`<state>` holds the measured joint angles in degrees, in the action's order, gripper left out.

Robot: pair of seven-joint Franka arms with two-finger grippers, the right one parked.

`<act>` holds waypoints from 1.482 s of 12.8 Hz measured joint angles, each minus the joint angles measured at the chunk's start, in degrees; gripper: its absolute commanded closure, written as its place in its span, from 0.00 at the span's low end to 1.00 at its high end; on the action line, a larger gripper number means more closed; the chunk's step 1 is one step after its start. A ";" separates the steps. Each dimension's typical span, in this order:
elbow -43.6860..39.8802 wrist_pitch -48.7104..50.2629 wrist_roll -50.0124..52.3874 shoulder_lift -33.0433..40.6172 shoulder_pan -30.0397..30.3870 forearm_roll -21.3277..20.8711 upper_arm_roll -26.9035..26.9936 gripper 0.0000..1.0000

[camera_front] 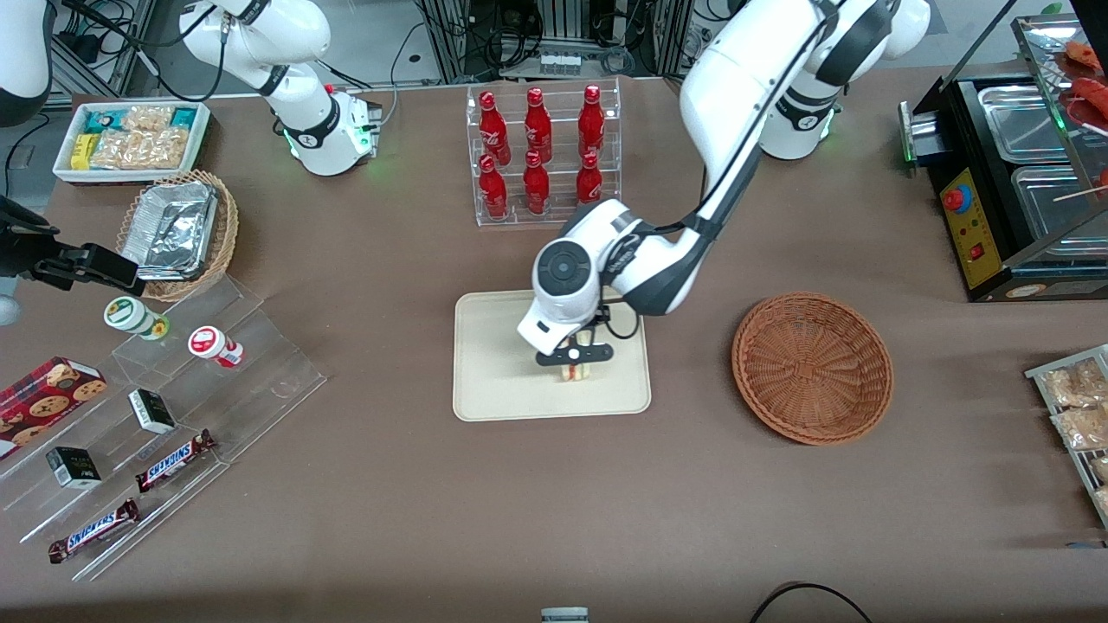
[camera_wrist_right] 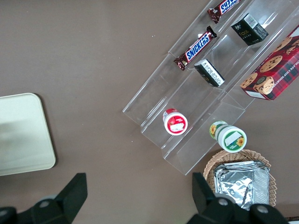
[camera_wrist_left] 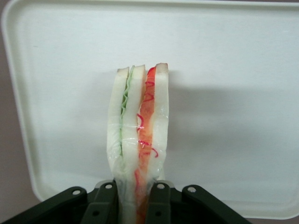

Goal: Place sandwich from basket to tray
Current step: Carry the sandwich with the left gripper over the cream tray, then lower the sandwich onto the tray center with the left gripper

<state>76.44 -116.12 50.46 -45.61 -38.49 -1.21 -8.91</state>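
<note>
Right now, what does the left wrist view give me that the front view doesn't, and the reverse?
Only the left wrist view shows the claw shut on the sandwich, its green and red filling stripes clear. Only the front view shows the basket with nothing in it, toward the working arm's end. Both show the sandwich over the tray.

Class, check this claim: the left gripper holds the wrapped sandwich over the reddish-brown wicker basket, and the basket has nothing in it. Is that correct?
Not quite. The gripper holds the sandwich over the cream tray, not over the basket. The front view shows this, and in the left wrist view the tray lies beneath the sandwich. The rest stands: the basket has nothing in it.
</note>
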 measured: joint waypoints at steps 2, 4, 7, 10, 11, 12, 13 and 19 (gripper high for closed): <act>-1.87 -1.86 1.34 -2.18 -1.20 0.00 0.00 1.00; -2.53 -2.47 1.78 -3.30 -1.55 0.00 0.00 1.00; -2.81 -2.47 2.58 -3.44 -1.54 0.00 0.18 1.00; -2.96 -2.46 3.61 -3.50 -1.54 0.00 0.18 0.71; -2.96 -2.46 3.70 -3.62 -1.54 0.00 0.18 0.57; -2.97 -2.46 3.80 -3.77 -1.56 0.00 0.18 0.18; -2.97 -2.46 3.91 -3.92 -1.65 0.00 0.18 0.01; -3.91 -2.46 5.38 -3.98 -1.98 0.00 0.20 0.00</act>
<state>72.53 -118.58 55.84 -49.59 -40.47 -1.21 -8.72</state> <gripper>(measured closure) 0.132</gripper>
